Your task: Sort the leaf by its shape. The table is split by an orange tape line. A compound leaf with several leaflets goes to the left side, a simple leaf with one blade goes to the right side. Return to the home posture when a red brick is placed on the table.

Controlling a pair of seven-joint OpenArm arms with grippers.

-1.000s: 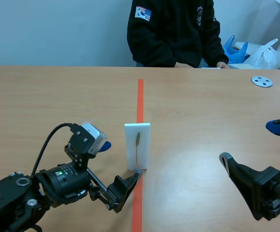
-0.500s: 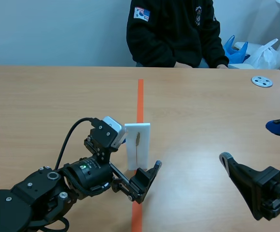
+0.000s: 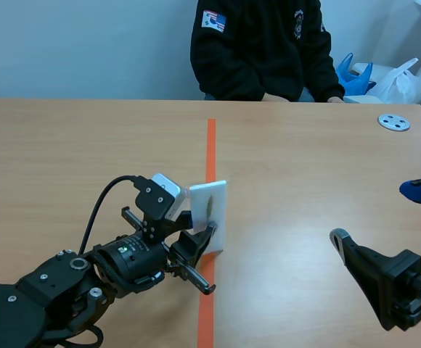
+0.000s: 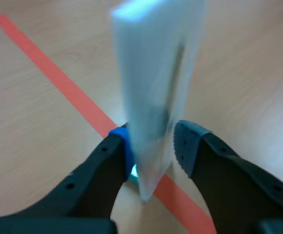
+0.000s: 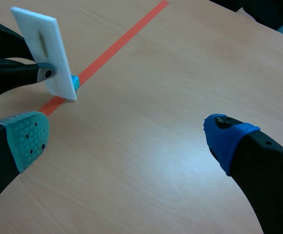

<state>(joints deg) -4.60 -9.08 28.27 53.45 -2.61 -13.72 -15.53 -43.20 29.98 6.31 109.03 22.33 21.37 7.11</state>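
Left gripper (image 4: 153, 141) straddles the upright white leaf card (image 3: 216, 210) — whether it is clamped, I cannot tell. Squeeze low and keep the card vertical. Right gripper (image 5: 127, 131) gapes wide — empty.

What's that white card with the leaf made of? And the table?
The white card looks like stiff foam board or plastic, matte: it stands up with a thick edge. The table looks like smooth wood-grain laminate, with a soft glare.

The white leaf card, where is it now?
In the scene view, low and near the middle, the white card stands tilted on the orange tape line, between the fingers of the left end effector.
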